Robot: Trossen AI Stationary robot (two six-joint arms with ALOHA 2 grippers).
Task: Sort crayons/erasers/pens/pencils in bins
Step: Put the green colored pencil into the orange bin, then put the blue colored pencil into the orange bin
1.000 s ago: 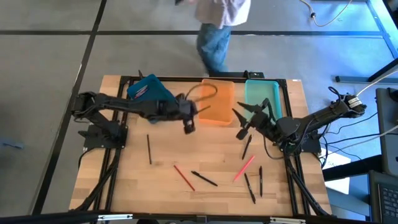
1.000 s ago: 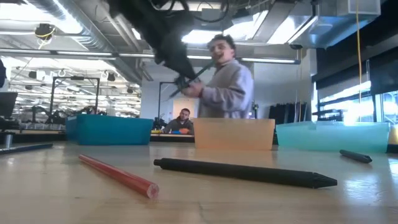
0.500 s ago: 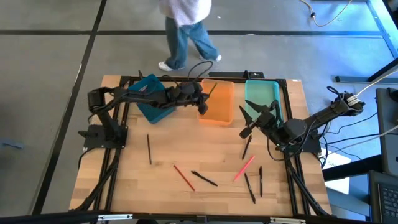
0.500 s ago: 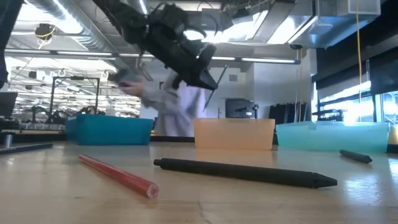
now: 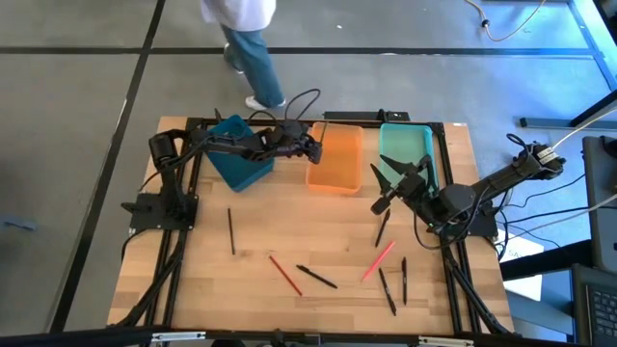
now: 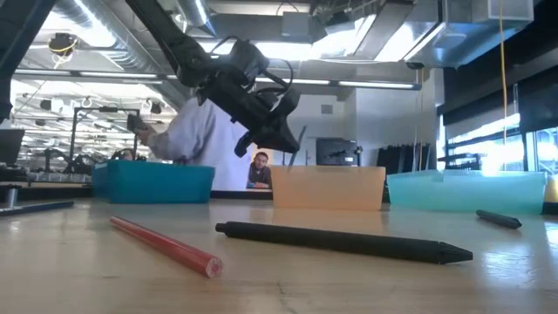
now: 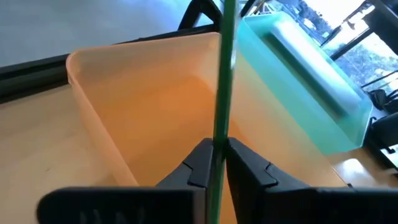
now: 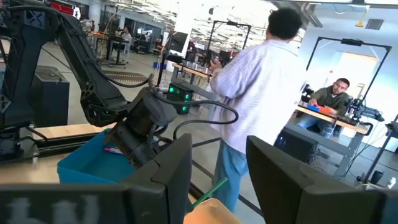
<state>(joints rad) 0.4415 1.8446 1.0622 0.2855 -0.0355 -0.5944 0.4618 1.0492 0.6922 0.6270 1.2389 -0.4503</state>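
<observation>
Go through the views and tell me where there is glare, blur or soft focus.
High view: evenly lit, blue cast on the floor at right. Low view: ceiling lights glare; the red stick and black pen up close look soft. Left wrist view: the green stick and orange tray are sharp; windows beyond are washed out. Right wrist view: its own tool is blurred.

The left pincer (image 5: 310,149) hovers at the translucent orange plastic tray's (image 5: 339,178) near rim, seemingly gripping a thin stick. Loose sticks lie on the wooden worktop (image 5: 202,280).

floor (image 5: 77,96): grey tiles | ceiling (image 6: 366,26): ducts, strip lights | windows (image 6: 497,144): right
</observation>
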